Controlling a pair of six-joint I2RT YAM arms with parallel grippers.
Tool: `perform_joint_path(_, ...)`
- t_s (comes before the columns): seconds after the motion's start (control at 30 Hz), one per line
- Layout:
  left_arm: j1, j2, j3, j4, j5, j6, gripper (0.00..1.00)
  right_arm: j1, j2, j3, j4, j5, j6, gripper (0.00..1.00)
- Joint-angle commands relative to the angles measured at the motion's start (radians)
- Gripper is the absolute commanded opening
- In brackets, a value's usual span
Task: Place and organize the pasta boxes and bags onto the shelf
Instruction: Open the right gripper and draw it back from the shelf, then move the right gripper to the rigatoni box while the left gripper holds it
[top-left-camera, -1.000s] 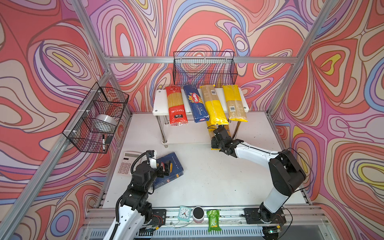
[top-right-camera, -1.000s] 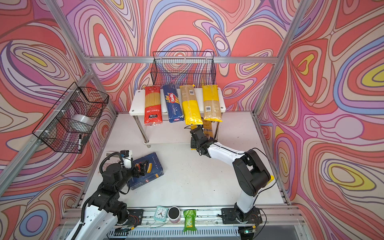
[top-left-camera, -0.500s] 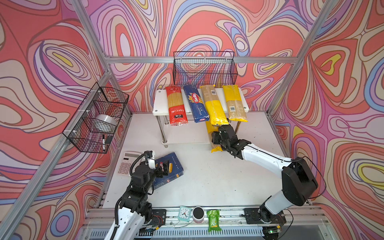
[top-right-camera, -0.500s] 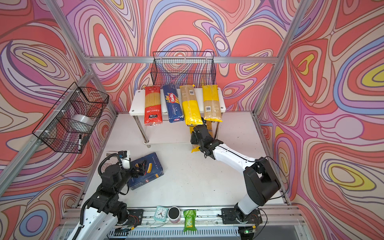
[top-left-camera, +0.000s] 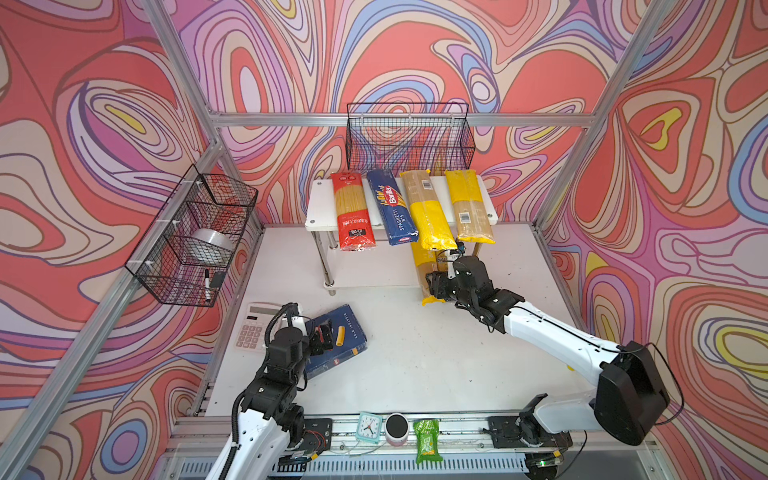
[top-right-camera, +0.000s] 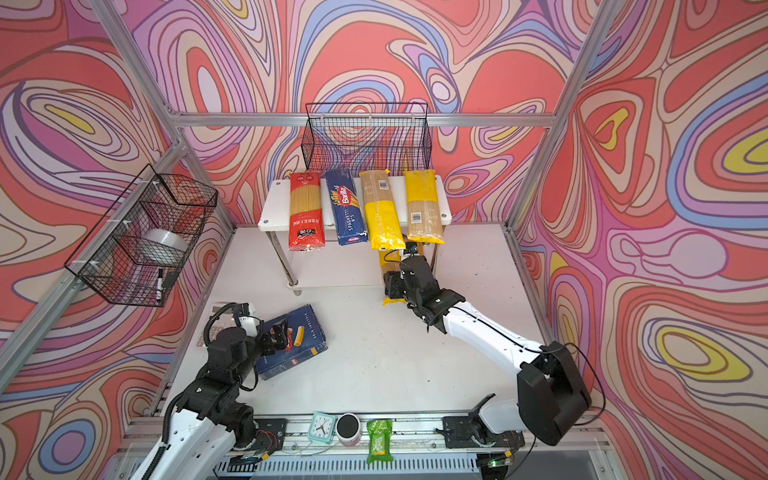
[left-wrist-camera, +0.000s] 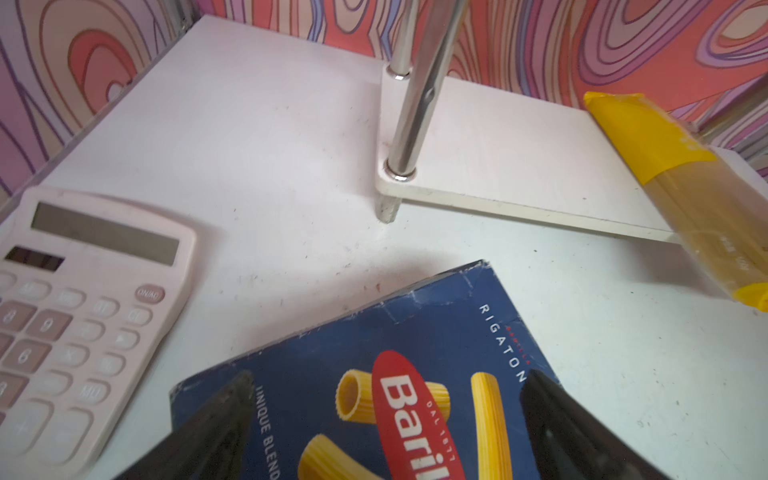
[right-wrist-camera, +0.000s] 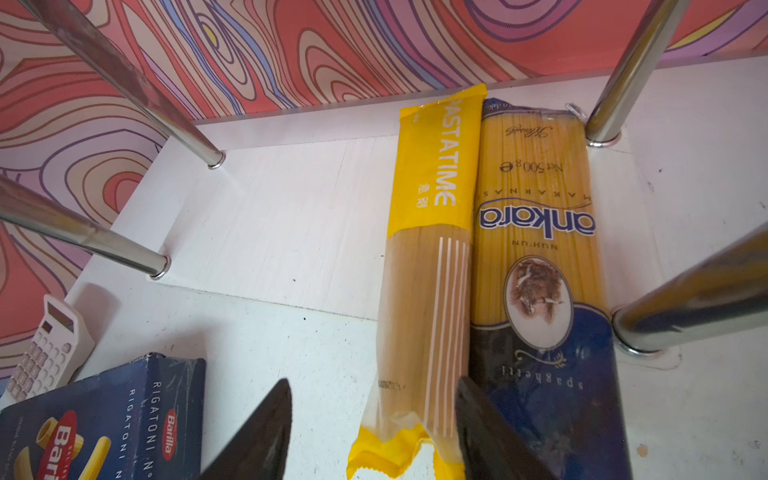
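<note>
Okay, we see right gripper (right-wrist-camera: 372, 380) spread astride yellow Pastatime plastic bag (right-wrist-camera: 432, 199) on white chrome-legged shelf (right-wrist-camera: 270, 216), gripping nothing; left gripper (left-wrist-camera: 389, 374) parted over dark-blue cardboard rigatoni box (left-wrist-camera: 316, 365).

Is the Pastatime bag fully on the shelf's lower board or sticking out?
Sticking out: the Pastatime bag lies flat, its near end past the front edge of the lower board.

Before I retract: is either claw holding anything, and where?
Nothing is held. The right claw stands open around the near end of the Pastatime bag; the left claw is open over the rigatoni box.
</note>
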Motion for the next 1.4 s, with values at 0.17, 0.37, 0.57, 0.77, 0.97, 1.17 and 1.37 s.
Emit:
perform_joint_path(0.17,0.007,0.016,0.14,-0.33,-0.191,-0.234,1.0,-0.003,0.044,-0.056,0.022,-0.17,-0.003,0.65)
perform_joint_path(0.37,0.009,-0.01,0.189,-0.432,-0.268,-0.295,1.0,0.012,0.017,-0.148,0.166,-0.35,-0.012,0.63)
perform_joint_path(0.57,0.013,-0.024,0.186,-0.447,-0.236,-0.347,1.0,0.018,-0.034,-0.217,0.253,-0.468,-0.023,0.61)
perform_joint_path(0.77,0.025,-0.043,0.15,-0.416,-0.182,-0.384,1.0,0.08,0.001,-0.238,0.354,-0.492,0.013,0.6)
perform_joint_path(0.97,0.037,-0.023,0.128,-0.398,-0.167,-0.398,1.0,0.2,0.144,-0.198,0.452,-0.495,0.035,0.6)
perform_joint_path(1.17,0.057,-0.003,0.112,-0.351,-0.137,-0.373,1.0,0.263,0.271,-0.143,0.532,-0.51,0.074,0.6)
perform_joint_path(1.37,0.122,0.076,0.075,-0.243,-0.038,-0.349,1.0,0.282,0.339,-0.072,0.489,-0.452,0.072,0.61)
